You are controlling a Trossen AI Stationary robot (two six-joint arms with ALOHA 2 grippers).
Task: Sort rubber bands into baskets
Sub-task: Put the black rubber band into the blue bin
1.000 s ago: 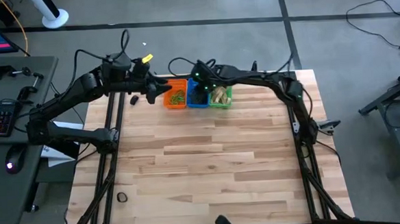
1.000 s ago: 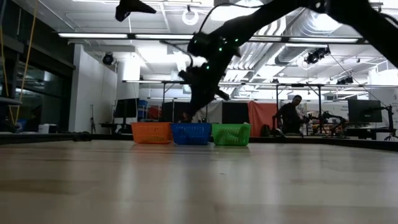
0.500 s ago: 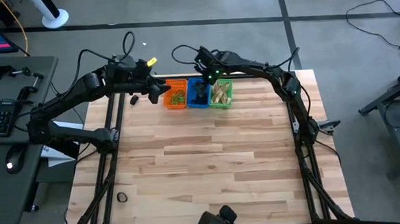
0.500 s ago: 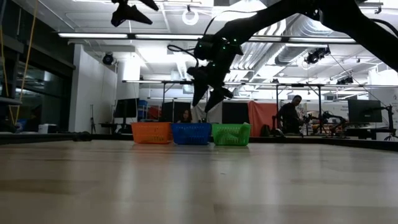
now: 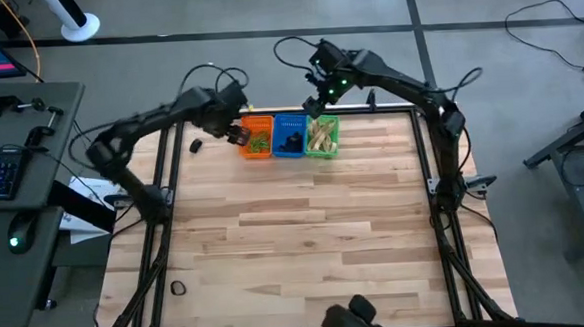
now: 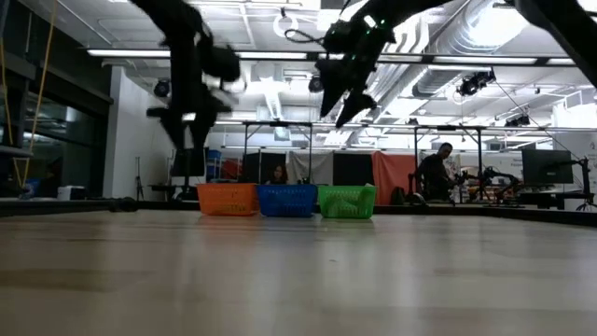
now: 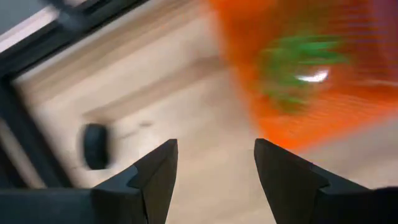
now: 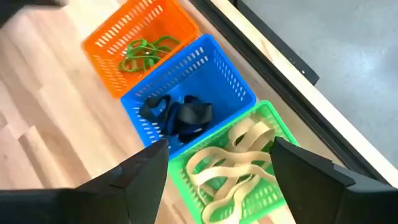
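Three baskets stand in a row at the table's far edge. The orange basket (image 5: 258, 137) (image 8: 140, 38) holds green rubber bands (image 8: 146, 51). The blue basket (image 5: 290, 136) (image 8: 189, 99) holds black bands (image 8: 180, 115). The green basket (image 5: 322, 135) (image 8: 239, 165) holds tan bands (image 8: 233, 162). My right gripper (image 5: 312, 107) (image 8: 219, 146) hangs open high over the baskets' far side and touches nothing. My left gripper (image 5: 238, 136) (image 7: 214, 149) is open just left of the orange basket, above bare table. A small black thing (image 5: 195, 146) (image 7: 94, 146) lies left of it.
A black loop (image 5: 178, 288) lies on the table near the front left corner. The black frame rails (image 5: 163, 190) run along the table's left and right sides. In the low view, a person (image 6: 433, 175) is in the room far behind the table.
My right gripper has opened, and it has risen from just above the blue basket and drawn back toward the table's far edge. My left gripper has come down beside the orange basket, and its arm has swung round.
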